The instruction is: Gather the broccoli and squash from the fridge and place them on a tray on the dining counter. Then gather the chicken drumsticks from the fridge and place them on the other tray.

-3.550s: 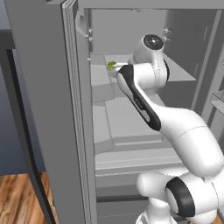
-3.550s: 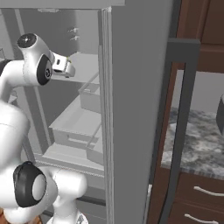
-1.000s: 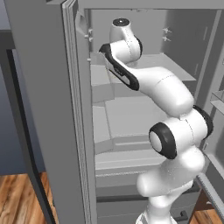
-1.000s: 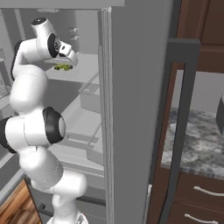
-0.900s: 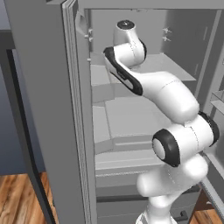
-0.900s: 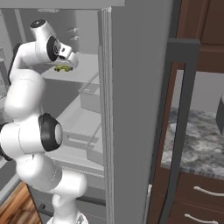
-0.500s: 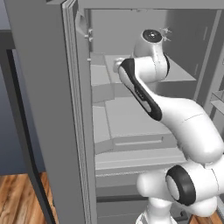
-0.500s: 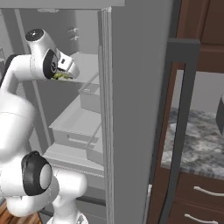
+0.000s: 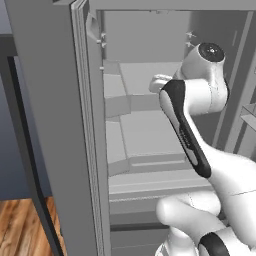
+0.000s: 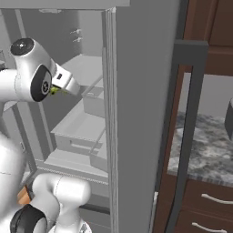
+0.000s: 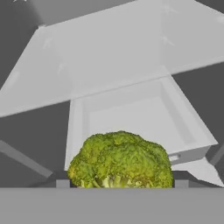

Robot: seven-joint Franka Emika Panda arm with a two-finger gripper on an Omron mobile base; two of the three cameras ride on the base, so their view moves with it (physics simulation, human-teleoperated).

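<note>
The broccoli [image 11: 120, 159], a lumpy green-yellow head, sits low in the hand view between my two dark fingertips [image 11: 62, 183]. My gripper [image 11: 121, 181] is shut on it. In the right base view a bit of the broccoli [image 10: 54, 90] peeks out beside the white hand, in front of the open fridge [image 10: 136, 113]. In the left base view the arm's elbow and forearm stand before the fridge [image 9: 50, 125] shelves, and the hand shows to their left. The squash, the chicken drumsticks and both trays are out of view.
Beyond the broccoli lies a grey fridge drawer [image 11: 131, 118] under a bare shelf. The open door's edge [image 9: 85, 150] stands close on the left. A stretch of the marbled dining counter [image 10: 205, 145] with dark brown drawers below it lies to the right of the fridge.
The arm has drawn back and down from the upper shelf with the broccoli still gripped. The hand now hangs lower, in front of the middle shelves.
</note>
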